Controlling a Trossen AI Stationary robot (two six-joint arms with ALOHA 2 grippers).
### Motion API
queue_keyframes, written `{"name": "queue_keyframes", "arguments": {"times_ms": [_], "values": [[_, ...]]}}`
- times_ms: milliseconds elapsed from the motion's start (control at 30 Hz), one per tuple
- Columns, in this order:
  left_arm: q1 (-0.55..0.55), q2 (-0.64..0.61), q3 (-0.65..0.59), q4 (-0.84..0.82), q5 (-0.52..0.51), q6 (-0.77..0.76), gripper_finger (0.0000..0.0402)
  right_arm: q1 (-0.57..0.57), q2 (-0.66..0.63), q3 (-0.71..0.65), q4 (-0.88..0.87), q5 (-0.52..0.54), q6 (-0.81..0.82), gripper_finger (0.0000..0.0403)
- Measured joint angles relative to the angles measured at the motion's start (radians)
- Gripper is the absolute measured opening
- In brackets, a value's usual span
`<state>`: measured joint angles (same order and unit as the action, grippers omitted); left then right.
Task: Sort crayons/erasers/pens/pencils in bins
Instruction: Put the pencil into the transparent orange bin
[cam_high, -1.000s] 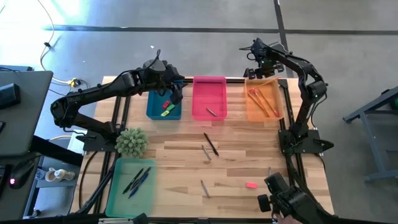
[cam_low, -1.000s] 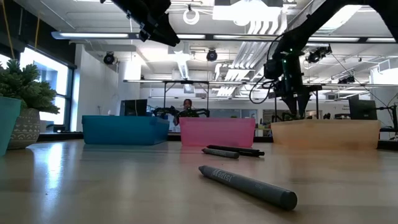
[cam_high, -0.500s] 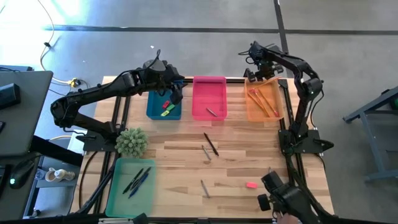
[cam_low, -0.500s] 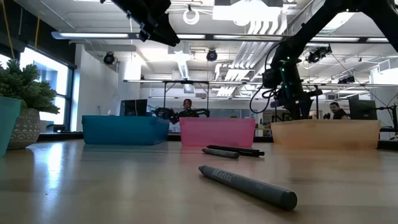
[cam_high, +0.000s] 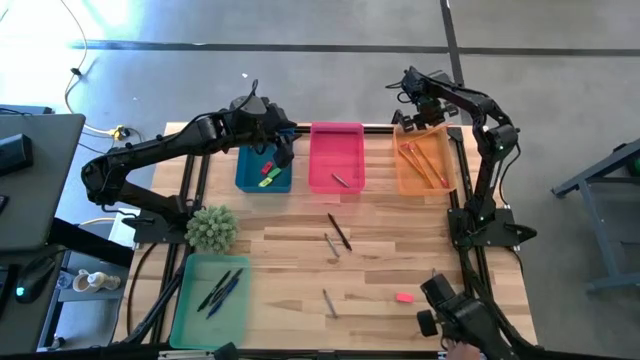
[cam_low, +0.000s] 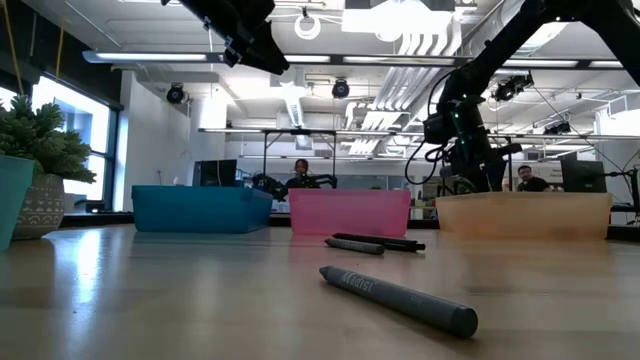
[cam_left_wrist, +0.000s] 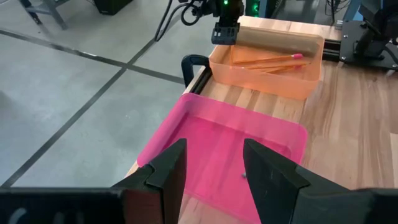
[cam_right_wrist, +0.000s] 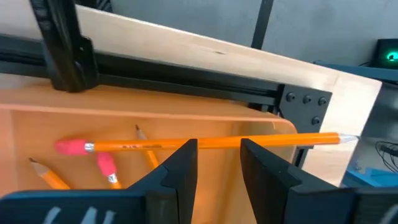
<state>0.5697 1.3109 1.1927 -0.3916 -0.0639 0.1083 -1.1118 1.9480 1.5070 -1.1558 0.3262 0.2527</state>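
Your right gripper (cam_right_wrist: 217, 163) fingers stand parted, empty; a pencil (cam_right_wrist: 205, 143) lies just beyond them in the orange bin (cam_right_wrist: 25, 134). Your left gripper (cam_left_wrist: 214, 168) fingers, also parted and empty, frame the pink bin (cam_left_wrist: 205, 140).

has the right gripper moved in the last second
Yes. In the low view the right gripper has shifted slightly rightward along the orange bin; in the high view it sits over that bin's far end.
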Motion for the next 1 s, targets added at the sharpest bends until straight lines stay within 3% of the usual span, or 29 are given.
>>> {"name": "queue_keyframes", "arguments": {"times_ms": [633,867,1000], "values": [[-0.001,0.0,0.0,0.0,-0.007,-0.001,0.0145,0.008,0.0,-0.05,0.032,0.039,-0.039,0.0112],[-0.001,0.0,0.0,0.0,-0.007,-0.02,0.0145,0.015,-0.048,-0.05,-0.019,0.038,-0.137,0.0112],[-0.001,0.0,0.0,0.0,-0.008,-0.026,0.0145,0.015,-0.064,-0.049,-0.042,0.051,-0.324,0.0112]]}}
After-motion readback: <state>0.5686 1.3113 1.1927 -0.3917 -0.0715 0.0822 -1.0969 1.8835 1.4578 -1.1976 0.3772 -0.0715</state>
